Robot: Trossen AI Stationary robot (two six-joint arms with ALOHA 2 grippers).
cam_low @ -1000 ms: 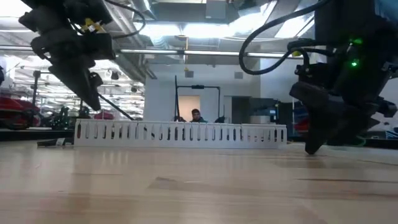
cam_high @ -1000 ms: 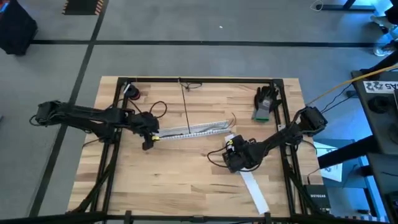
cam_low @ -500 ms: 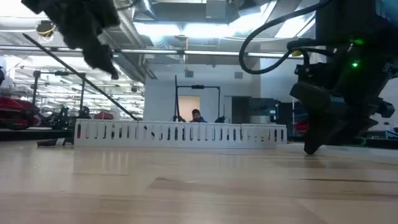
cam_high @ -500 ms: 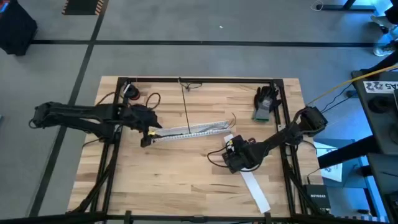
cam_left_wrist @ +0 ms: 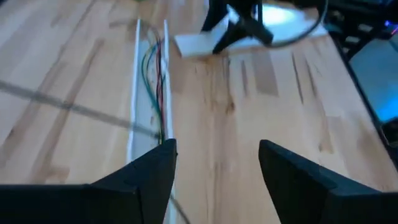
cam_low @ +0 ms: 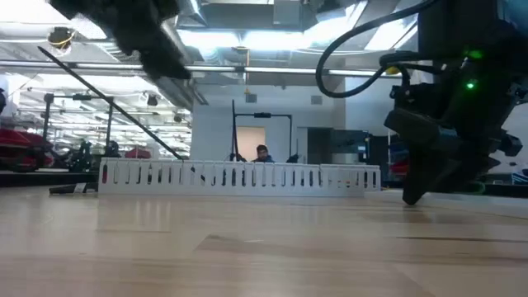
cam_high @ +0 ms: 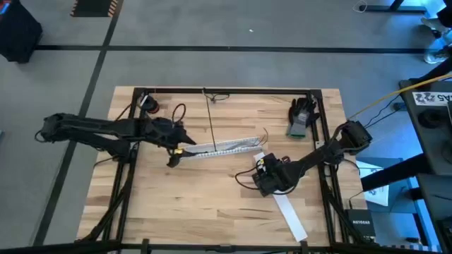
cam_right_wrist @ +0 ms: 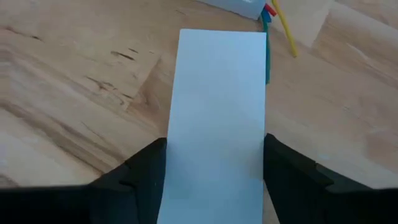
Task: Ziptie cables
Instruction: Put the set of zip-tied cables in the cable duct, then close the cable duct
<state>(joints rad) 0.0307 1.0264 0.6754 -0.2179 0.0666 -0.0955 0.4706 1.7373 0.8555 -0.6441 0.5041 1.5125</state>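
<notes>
Two open grippers: my left (cam_left_wrist: 214,165) hovers beside the tray (cam_left_wrist: 149,93) holding the cables (cam_left_wrist: 155,68), right (cam_right_wrist: 214,168) straddles paper (cam_right_wrist: 217,106); gathering them is next.

"NETGEAR" on black box (cam_high: 361,224) by table.

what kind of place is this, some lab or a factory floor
Most likely a robotics lab or workshop in a large open hall. The wooden table stands on grey floor marked with black tape lines; the low view shows exposed ceiling pipes and a person seated far behind the table.
</notes>
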